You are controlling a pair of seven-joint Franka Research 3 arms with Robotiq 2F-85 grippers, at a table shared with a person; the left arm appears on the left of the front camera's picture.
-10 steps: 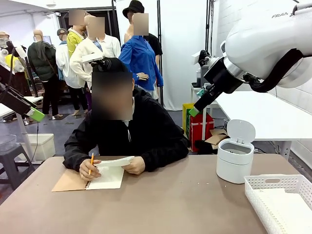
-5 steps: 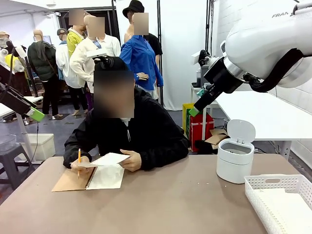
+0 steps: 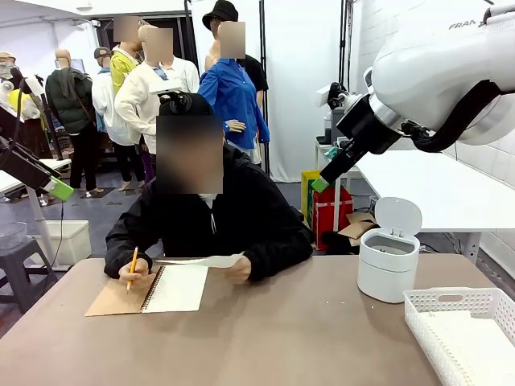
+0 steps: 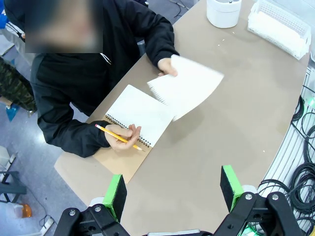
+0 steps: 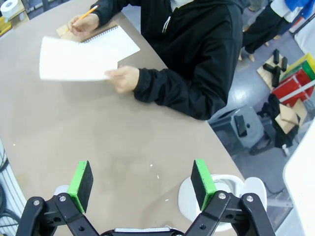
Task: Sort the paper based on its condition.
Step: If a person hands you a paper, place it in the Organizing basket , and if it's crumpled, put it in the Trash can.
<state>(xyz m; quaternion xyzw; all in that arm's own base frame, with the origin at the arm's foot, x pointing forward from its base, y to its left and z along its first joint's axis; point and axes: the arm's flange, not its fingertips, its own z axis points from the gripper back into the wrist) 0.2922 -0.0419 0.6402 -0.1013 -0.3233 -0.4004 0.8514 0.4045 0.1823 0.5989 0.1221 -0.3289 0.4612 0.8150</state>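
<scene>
- Left gripper (image 4: 172, 189) hangs high above the table (image 4: 236, 103) with its green pads set wide apart and nothing between them; in the front view one of its pads (image 3: 58, 190) shows at the left side of the picture.
- Right gripper (image 5: 141, 179) also hangs well above the table, jaws spread wide, holding nothing; in the front view the white right arm (image 3: 451, 76) comes in from the upper right corner of the picture.
- Person (image 3: 211, 213) in a black top sits at the far edge of the table, toward its left corner.
- Basket (image 3: 467, 330), white lattice plastic, sits at the near right corner of the table.
- Notebook (image 4: 135, 118) lies open on the table in front of the person, brown cover opened out flat to the left of the spiral.
- Paper (image 4: 189, 88), a single white sheet, is lifted off the table just beside the notebook, held at one edge by one hand (image 4: 168, 65) of the person.
- Bin (image 3: 389, 261), small, white and round with its lid up, stands near the far edge, right of the person.
- Other hand (image 4: 122, 139) rests on the notebook's cover and holds a yellow pencil (image 4: 118, 136).
</scene>
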